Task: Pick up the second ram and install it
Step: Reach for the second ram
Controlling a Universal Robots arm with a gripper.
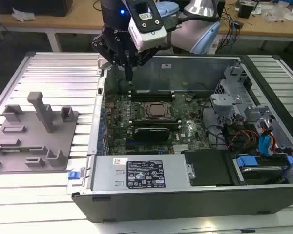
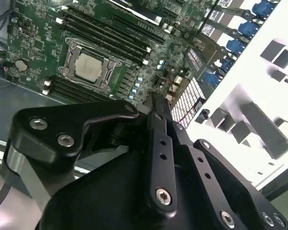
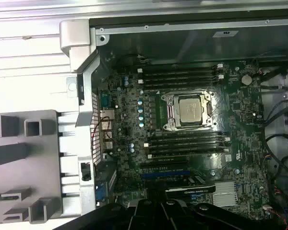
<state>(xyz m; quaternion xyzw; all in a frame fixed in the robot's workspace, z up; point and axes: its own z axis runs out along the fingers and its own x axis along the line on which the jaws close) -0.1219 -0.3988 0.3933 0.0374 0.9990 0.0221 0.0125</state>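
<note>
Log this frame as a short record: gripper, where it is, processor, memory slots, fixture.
gripper: gripper shut, tip pointing down
where: inside the open computer case, over the slot ends at the exterior view's left
processor: processor seated in its socket, top bare
memory slots: memory slots in black banks on two sides of the processor
fixture: gray fixture beside the case, on the exterior view's left

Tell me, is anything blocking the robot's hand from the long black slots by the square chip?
Nothing visible does. The gripper hangs over the open case, and the slots beside the chip lie uncovered.
</note>
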